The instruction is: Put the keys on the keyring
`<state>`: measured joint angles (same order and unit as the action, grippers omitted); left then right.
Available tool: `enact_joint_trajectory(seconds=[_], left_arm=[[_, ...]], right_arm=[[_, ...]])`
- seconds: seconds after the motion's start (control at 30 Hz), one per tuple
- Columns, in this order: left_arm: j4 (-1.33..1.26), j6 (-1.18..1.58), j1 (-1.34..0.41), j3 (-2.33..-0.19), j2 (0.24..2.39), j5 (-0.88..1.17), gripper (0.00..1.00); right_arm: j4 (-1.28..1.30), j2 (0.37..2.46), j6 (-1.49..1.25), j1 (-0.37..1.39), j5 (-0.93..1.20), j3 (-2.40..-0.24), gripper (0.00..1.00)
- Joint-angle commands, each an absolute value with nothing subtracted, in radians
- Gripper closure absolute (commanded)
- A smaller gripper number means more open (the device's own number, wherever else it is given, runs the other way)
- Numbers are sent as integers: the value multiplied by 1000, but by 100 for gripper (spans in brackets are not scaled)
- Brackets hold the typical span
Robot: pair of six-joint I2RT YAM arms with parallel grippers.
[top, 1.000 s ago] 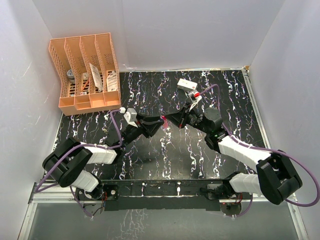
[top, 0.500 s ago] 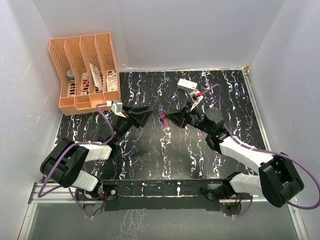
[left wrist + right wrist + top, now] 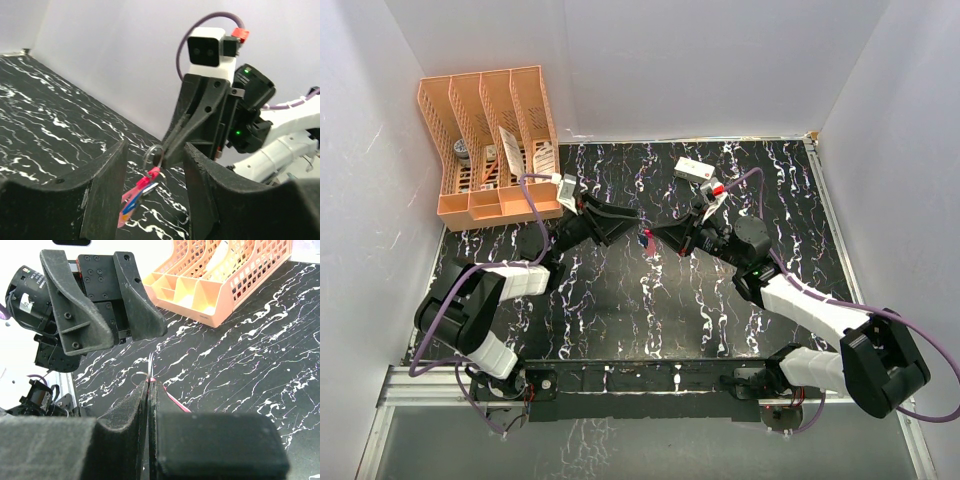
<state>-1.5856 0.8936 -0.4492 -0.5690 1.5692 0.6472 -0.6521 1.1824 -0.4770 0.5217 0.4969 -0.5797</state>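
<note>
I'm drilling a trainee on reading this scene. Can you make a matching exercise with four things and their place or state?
Things:
1. right end effector
2. left end effector
3. keys
4. rack

Place or state:
A. hanging below the keyring
B. shut on the keyring
C. far left corner
D. open, one finger on each side of the keyring, apart from it

Pairs: 1-B, 2-D, 3-A, 4-C
</note>
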Motion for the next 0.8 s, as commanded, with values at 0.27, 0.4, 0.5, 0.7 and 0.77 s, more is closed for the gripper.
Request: enact_joint_trajectory(seconds=[0.27, 0.4, 0.5, 0.7, 0.77], left_arm=[[-1788, 972, -439, -613, 1561, 816, 54], [-1787, 961, -439, -616, 1571, 805, 54], [-1787, 953, -436, -619, 1583, 790, 54], [-1787, 916, -429, -601, 1576, 722, 53], [-1788, 911, -427, -599, 1577, 713, 53]], right_arm=[[-690, 1164, -452, 518, 502, -624, 100], [-692, 1171, -453, 518, 510, -630, 100], [-693, 1171, -454, 518, 512, -632, 100], [-687, 1162, -453, 518, 509, -627, 100], [-687, 1162, -453, 518, 510, -629, 100]])
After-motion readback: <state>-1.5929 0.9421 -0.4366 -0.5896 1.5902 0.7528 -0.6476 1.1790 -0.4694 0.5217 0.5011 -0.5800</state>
